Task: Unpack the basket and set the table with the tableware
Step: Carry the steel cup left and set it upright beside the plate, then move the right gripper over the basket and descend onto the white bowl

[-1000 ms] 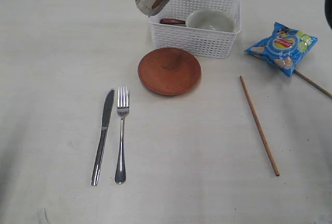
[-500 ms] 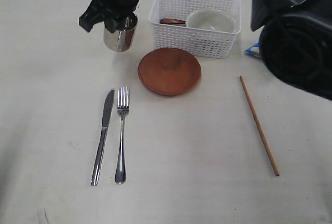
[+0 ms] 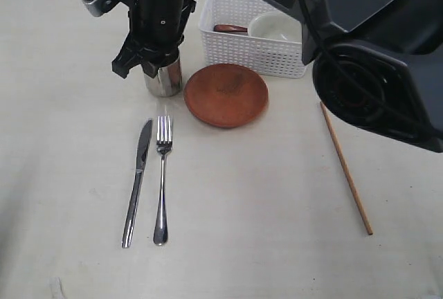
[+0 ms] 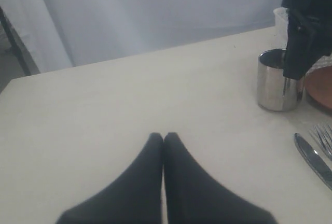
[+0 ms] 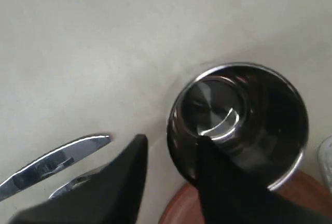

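Tabletop [image 3: 277, 257] is about half set. Basket [image 3: 249, 50] sits at the far side and is not empty: white bowl [image 3: 273, 28] and wooden spoon [image 3: 230, 28] lie inside, both left to unpack. Brown plate [image 3: 225, 95] is out, flat, just in front of the basket. Steel cup [image 3: 166, 81] stands upright on the tabletop just beside the plate and looks placed. Right tool [image 5: 171, 143] reaches across over the cup, jaws parted, both fingers outside it, one in front of its wall, one farther left. It grips nothing. Left tool [image 4: 163, 137] has fingers pressed together, empty. Knife [image 3: 136, 185] and fork [image 3: 161, 181] lie side by side, done. One chopstick [image 3: 349, 181] lies alone; a second is not visible.
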### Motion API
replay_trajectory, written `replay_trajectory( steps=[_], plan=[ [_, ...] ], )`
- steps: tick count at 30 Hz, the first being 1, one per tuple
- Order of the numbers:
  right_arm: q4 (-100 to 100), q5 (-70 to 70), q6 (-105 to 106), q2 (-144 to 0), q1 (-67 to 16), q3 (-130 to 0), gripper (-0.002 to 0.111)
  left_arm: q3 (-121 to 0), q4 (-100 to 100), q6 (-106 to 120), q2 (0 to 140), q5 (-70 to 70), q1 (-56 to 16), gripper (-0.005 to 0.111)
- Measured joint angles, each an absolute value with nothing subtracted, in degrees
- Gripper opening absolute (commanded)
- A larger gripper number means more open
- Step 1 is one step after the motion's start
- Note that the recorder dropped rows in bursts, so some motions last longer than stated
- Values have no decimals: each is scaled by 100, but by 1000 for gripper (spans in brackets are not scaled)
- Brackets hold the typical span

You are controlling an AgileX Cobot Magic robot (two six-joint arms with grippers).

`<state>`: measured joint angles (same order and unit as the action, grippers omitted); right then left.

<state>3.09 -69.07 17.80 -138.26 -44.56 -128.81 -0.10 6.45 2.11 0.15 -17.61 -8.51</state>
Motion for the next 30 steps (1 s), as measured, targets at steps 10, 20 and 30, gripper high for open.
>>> replay_trajectory(
  steps=[10,20,30],
  plan=[
    [178,-6964,497,-13080,-3723,-12881,52,-10,645,211,15,-1761,-851,0],
    [585,-6957,86,-12682,-1822,-12707,52,-10,645,211,15,-1761,-851,0],
    [660,-7004,969,-12747,-1387,-11769,52,-10,645,211,15,-1761,-851,0]
  ],
)
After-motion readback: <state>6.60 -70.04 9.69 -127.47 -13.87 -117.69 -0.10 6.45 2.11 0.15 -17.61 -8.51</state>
